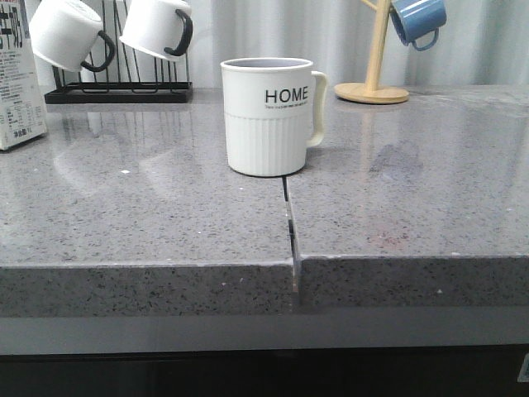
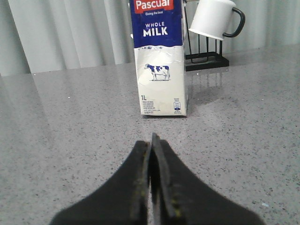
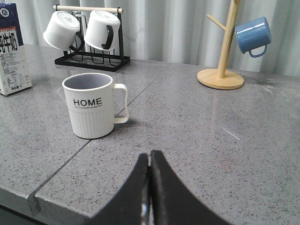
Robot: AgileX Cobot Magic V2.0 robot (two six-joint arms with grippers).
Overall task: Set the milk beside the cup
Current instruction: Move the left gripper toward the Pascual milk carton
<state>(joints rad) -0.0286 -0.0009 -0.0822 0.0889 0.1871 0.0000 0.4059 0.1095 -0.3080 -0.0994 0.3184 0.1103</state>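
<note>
The milk carton [image 2: 160, 61] stands upright on the grey counter, white with a dark blue top and a small cow picture. In the front view it [image 1: 18, 83] is at the far left edge, cut off by the frame. It also shows in the right wrist view [image 3: 13, 51]. The cream "HOME" cup [image 1: 269, 116] stands mid-counter, handle to the right, well apart from the milk; it shows in the right wrist view too [image 3: 91, 105]. My left gripper [image 2: 151, 140] is shut and empty, facing the carton from a distance. My right gripper [image 3: 150, 157] is shut and empty, short of the cup.
A black rack [image 1: 120, 83] with two white black-handled mugs stands at the back left. A wooden mug tree [image 1: 374, 74] with a blue mug [image 1: 417, 21] stands at the back right. A seam [image 1: 289, 223] splits the counter below the cup.
</note>
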